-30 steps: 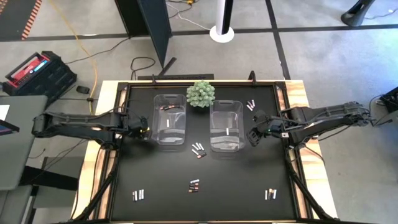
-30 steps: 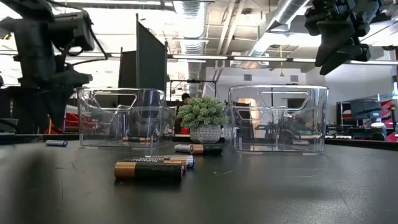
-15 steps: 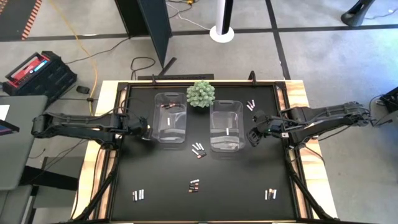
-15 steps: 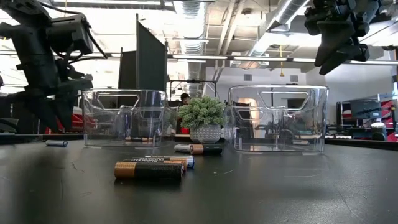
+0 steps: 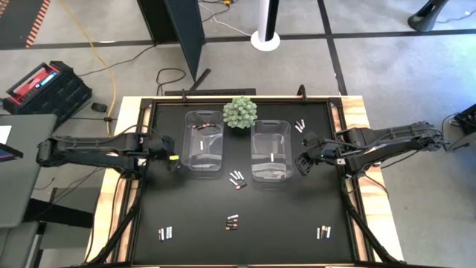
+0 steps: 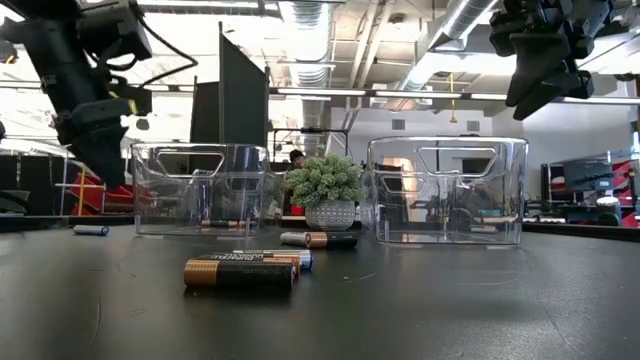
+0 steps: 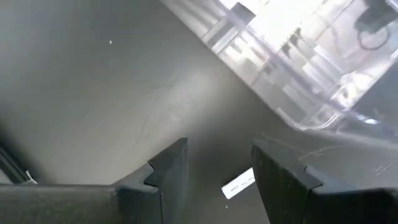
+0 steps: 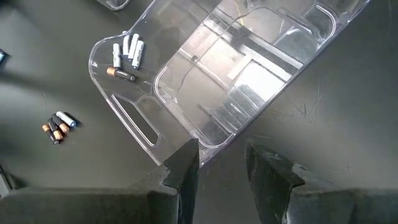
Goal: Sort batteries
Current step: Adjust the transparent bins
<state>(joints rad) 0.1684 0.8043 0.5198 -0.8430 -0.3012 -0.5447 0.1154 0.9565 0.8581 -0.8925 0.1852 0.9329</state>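
From above we see the left gripper [image 5: 172, 161] just beside the left clear bin [image 5: 204, 141] and the right gripper [image 5: 302, 163] just beside the right clear bin [image 5: 270, 150]; most batteries [image 5: 237, 179] lie in small clusters on the black counter [image 5: 282, 216], a few already in the bins, so we judge sorting is under way and each arm is between picks. At counter level, dark copper-ended cells [image 6: 241, 272] lie in front, a green plant [image 6: 325, 185] between the bins, with an open workshop of ceiling pipes behind. In the left wrist view the fingers [image 7: 168, 171] stand apart and empty over a pale battery [image 7: 238, 185] on the counter; next, we think, comes a descent and closing on it. In the right wrist view its fingers [image 8: 186, 163] are likewise parted and empty, above the bin edge.
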